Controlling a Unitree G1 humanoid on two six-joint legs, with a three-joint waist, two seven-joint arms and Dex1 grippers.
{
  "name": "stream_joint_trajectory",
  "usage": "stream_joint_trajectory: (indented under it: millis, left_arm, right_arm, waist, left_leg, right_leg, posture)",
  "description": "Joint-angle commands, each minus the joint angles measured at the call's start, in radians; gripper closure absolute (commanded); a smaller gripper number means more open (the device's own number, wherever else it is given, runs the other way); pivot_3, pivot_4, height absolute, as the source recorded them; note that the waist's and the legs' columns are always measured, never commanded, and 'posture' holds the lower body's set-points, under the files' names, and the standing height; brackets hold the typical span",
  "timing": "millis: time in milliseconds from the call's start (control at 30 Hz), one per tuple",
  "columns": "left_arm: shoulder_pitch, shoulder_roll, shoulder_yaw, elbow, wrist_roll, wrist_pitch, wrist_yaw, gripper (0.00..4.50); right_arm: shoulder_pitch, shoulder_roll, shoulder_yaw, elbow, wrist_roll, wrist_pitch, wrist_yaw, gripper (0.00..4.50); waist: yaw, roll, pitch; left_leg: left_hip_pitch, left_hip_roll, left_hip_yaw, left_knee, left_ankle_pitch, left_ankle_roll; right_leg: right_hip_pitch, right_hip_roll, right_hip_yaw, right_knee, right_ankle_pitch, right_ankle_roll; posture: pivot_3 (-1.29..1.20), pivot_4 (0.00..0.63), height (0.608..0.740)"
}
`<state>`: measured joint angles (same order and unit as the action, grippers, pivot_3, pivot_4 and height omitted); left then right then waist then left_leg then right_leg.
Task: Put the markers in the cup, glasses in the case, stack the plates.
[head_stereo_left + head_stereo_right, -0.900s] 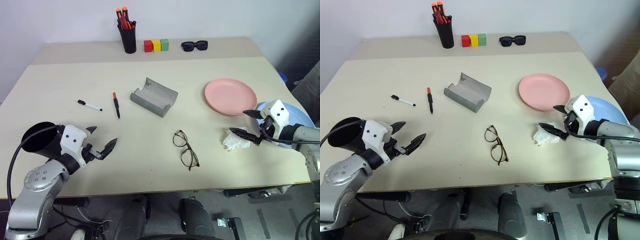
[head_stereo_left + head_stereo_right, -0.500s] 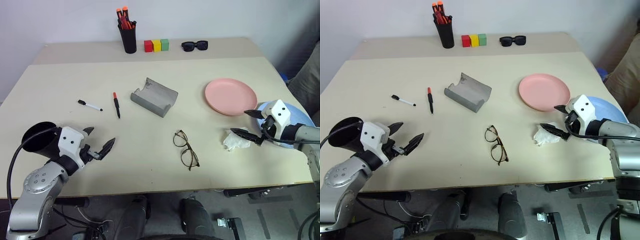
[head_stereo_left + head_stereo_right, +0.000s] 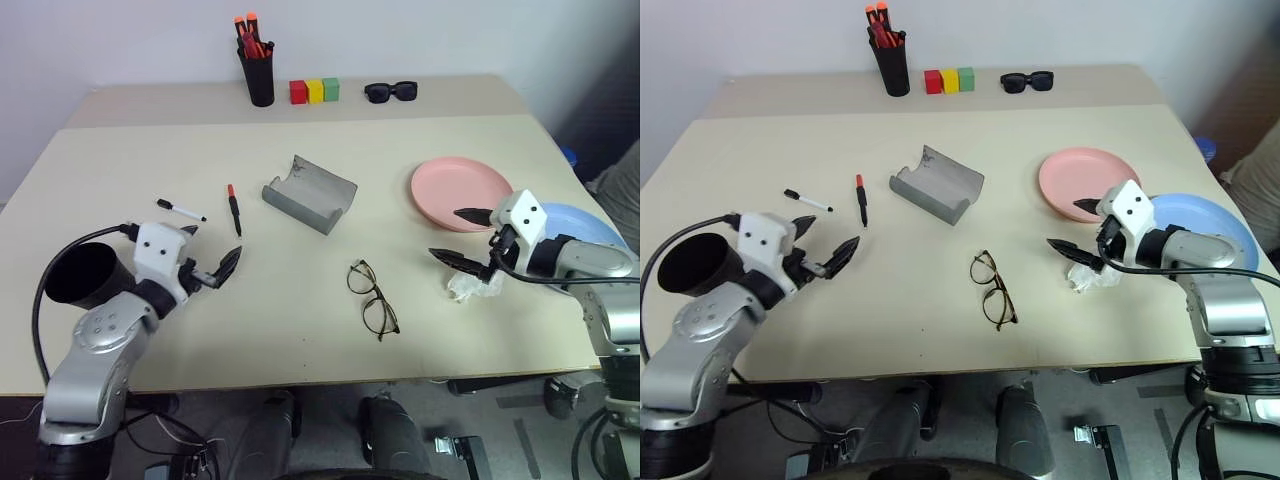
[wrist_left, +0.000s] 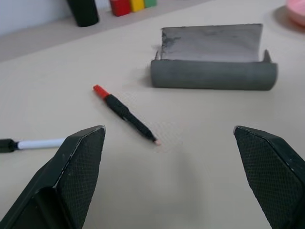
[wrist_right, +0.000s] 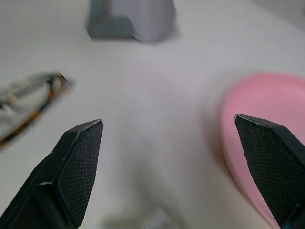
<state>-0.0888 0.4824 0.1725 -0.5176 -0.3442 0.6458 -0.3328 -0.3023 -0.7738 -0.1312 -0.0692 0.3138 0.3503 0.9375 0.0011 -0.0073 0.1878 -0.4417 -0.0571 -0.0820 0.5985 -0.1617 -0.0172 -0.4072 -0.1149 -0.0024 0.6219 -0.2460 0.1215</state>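
The white marker and the black red-tipped marker lie side by side left of centre. My left gripper hovers open just in front of them, nothing between its fingers. The black cup stands at the left edge beside that arm. The grey case lies open mid-table, and the glasses lie in front of it. My right gripper is open and empty, between the glasses and the pink plate. The blue plate lies behind the right arm, partly hidden.
A crumpled white tissue lies under the right gripper. Along the back edge stand a black holder of orange-capped pens, three coloured blocks and black sunglasses.
My left gripper has moved away from the front edge up toward the markers. My right gripper has shifted left, off the blue plate and over the tissue. Both stay open.
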Motion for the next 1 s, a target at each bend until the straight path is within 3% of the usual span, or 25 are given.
stream_joint_trajectory:
  millis: [33,167,267,433,700,1000]
  left_arm:
    - [-0.147,-0.065,-0.043,-0.001,0.017,0.172,0.133,0.07]
    - [-0.327,-0.164,-0.047,0.076,0.063,0.33,0.286,0.07]
    - [-0.51,-0.257,-0.037,0.204,0.172,0.478,0.474,0.07]
    - [-0.723,-0.352,0.031,0.43,0.259,0.668,0.62,0.07]
    - [-0.902,-0.427,0.236,0.738,0.268,0.703,0.699,0.07]
    - [-0.964,-0.433,0.269,0.909,0.258,0.684,0.683,0.07]
  right_arm:
    - [-0.003,0.038,-0.002,-0.117,0.039,0.04,-0.049,0.0]
    - [-0.01,0.084,0.04,-0.155,0.04,0.061,-0.072,0.0]
    - [-0.04,0.126,0.088,-0.167,0.041,0.057,-0.076,0.0]
    - [-0.082,0.195,0.174,-0.225,0.049,0.069,-0.076,0.0]
    - [-0.038,0.28,0.285,-0.327,0.038,0.096,-0.12,0.0]
    - [0.007,0.3,0.312,-0.404,0.055,0.147,-0.169,0.0]
  waist:
    - [0.011,0.0,0.0]
    - [0.012,-0.002,0.001]
    - [0.013,-0.003,0.002]
    - [0.008,-0.004,0.002]
    - [0.011,-0.005,0.003]
    - [0.012,-0.005,0.003]
  left_leg:
    - [0.0,0.0,0.0,0.001,0.0,0.0]
    - [0.0,-0.001,0.0,0.003,0.0,0.0]
    - [0.0,-0.002,0.001,0.005,0.0,0.0]
    - [-0.001,-0.004,0.0,0.008,0.0,0.0]
    - [-0.001,-0.004,-0.001,0.008,-0.001,-0.001]
    - [-0.001,-0.004,-0.001,0.008,-0.001,-0.002]
  right_leg:
    - [0.0,0.0,0.0,0.001,0.0,0.001]
    - [0.001,0.0,0.0,0.002,0.002,0.004]
    - [0.001,0.002,-0.001,0.005,0.002,0.005]
    - [0.001,0.002,-0.001,0.008,0.002,0.009]
    - [0.001,0.003,-0.001,0.008,0.003,0.01]
    - [0.001,0.002,-0.001,0.008,0.003,0.01]
  posture:
    - [0.0,0.15,0.74]
    - [0.0,0.15,0.74]
    - [0.0,0.15,0.74]
    - [0.0,0.15,0.74]
    - [0.0,0.15,0.74]
    - [0.0,0.15,0.74]
